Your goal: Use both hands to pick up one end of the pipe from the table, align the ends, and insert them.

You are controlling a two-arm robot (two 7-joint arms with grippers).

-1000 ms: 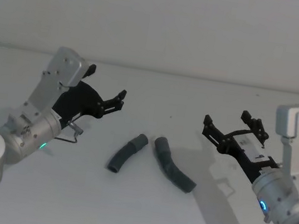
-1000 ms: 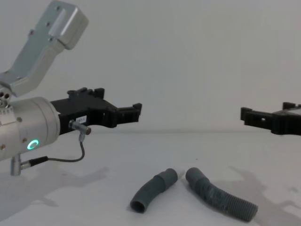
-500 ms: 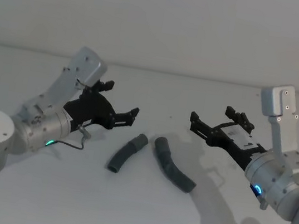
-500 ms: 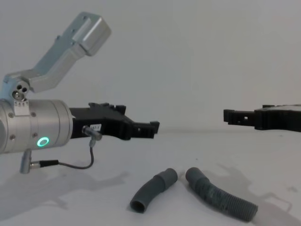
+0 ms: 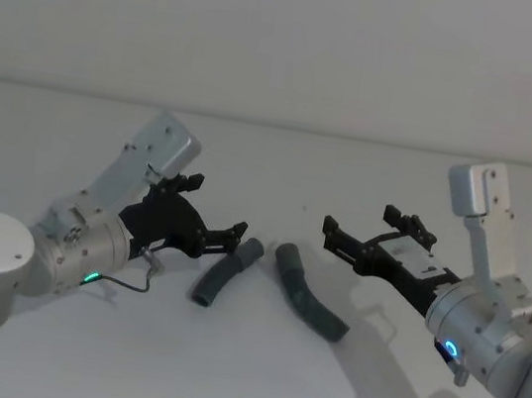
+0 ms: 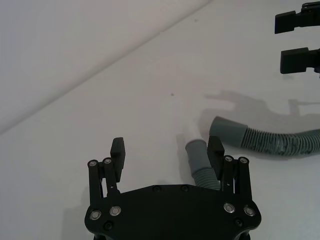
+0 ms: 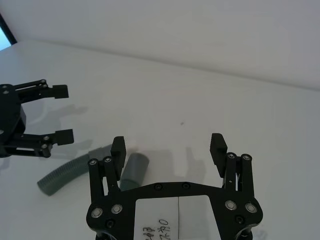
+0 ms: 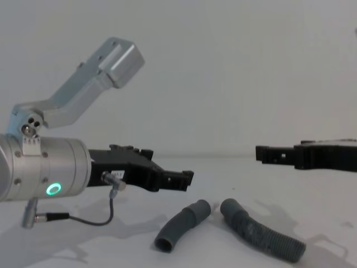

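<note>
Left gripper (image 5: pixel 217 207) wide open, holding nothing, low over the table (image 5: pixel 238 385) just left of the shorter hose (image 5: pixel 223 275). Right gripper (image 5: pixel 359 223) likewise spread wide and empty, raised off the table, to the right of the longer hose (image 5: pixel 309 298) and apart from it. Both hoses flat on the table between the 2 grippers in a shallow V: cuffs (image 5: pixel 251 250) at the far ends, near each other but not touching, ribbed bodies trailing back toward the robot. From the left wrist, 1 finger (image 6: pixel 216 152) in front of the shorter hose's ribbed part, the rest of that hose hidden behind the gripper's body; a pale tip (image 6: pixel 190 134) beyond its cuff, hard to make out. From the right wrist, the longer hose's cuff just beside 1 finger, partly hidden by the gripper's body. From the chest, right gripper cut off at the picture's edge and seen side-on, its spread unreadable there; open near end of the shorter hose facing the camera.
</note>
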